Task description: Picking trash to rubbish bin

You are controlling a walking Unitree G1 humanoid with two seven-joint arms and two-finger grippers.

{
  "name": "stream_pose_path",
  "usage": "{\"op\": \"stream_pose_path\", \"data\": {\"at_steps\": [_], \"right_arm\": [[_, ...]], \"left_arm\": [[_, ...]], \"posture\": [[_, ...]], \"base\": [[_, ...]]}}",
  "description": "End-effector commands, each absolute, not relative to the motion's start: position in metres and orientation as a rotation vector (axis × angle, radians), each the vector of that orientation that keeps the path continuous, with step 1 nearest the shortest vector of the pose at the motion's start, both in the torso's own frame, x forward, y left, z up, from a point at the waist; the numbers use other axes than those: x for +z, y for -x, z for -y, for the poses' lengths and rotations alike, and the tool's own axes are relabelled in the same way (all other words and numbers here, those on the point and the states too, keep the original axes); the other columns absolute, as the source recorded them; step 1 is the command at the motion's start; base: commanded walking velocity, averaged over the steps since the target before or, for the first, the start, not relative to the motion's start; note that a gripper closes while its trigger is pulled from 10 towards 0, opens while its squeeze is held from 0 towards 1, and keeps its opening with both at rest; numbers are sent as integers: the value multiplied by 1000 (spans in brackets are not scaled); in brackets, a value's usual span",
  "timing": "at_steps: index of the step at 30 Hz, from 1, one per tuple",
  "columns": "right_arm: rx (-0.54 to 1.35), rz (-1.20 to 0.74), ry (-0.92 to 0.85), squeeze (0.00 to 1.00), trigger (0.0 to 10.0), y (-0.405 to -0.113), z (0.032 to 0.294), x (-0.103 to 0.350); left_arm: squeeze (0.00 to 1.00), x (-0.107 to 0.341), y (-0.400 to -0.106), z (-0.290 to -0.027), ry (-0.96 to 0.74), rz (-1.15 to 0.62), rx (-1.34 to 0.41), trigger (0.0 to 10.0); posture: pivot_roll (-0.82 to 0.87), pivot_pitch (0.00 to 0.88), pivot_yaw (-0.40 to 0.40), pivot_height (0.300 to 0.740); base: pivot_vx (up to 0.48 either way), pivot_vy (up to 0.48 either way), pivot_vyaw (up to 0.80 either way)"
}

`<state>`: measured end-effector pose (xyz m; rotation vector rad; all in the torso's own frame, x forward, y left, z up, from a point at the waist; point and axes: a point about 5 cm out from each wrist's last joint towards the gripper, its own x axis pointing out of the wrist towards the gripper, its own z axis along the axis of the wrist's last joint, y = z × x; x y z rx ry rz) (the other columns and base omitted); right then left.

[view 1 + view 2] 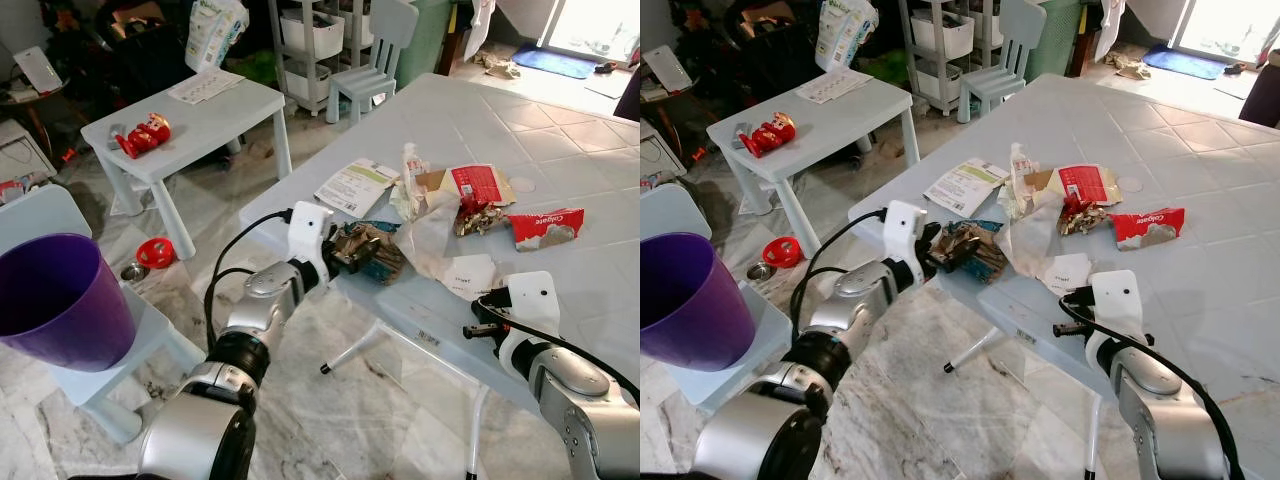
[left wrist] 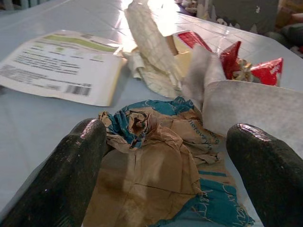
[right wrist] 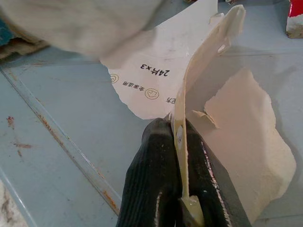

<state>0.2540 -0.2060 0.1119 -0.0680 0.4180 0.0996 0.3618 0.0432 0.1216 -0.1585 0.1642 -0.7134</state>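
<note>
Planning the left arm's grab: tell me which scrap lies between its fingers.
The crumpled brown-and-teal paper bag, at the table edge between the open left gripper fingers; other scraps lie farther in.

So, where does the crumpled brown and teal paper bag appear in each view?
Left eye view: crumpled paper bag at the table's near edge, at the left claw.
Right eye view: the same bag, left of centre.
Left wrist view: low in the centre, between the two open black fingers.
Right wrist view: cannot tell; a torn white scrap is pinched there.
Shared landmark: the printed sheet.
</note>
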Motion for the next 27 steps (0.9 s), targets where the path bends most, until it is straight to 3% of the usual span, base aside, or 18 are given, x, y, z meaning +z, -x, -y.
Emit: {"op": "stream_pose_path", "data": {"at_steps": [1,2,3,4,14,27], "right_arm": [[104,-416,73,0,0,-253,204,115],[110,-415,74,0,0,-254,202,116],[113,-415,74,0,0,-254,202,116],[114,-414,75,0,0,-254,201,116],[131,-405,68,0,0,-263,195,116],[136,-389,60,0,0,-270,191,115]], "left_arm": [[0,121,-362,-43,146,-168,-718,10000],[0,119,-361,-40,130,-176,-736,6000],[0,118,-360,-39,121,-180,-742,6000],[0,115,-359,-38,101,-190,-751,0],[0,89,-351,-55,-132,-263,-773,0],[0,91,-356,-69,-119,-248,-703,0]], "posture": [[-223,85,31,740],[-221,82,31,740],[-221,82,31,740],[-218,82,32,740],[-187,65,36,740],[-180,45,42,740]], "base": [[0,0,0],[0,0,0],[0,0,0],[0,0,0],[0,0,0],[0,0,0]]}}
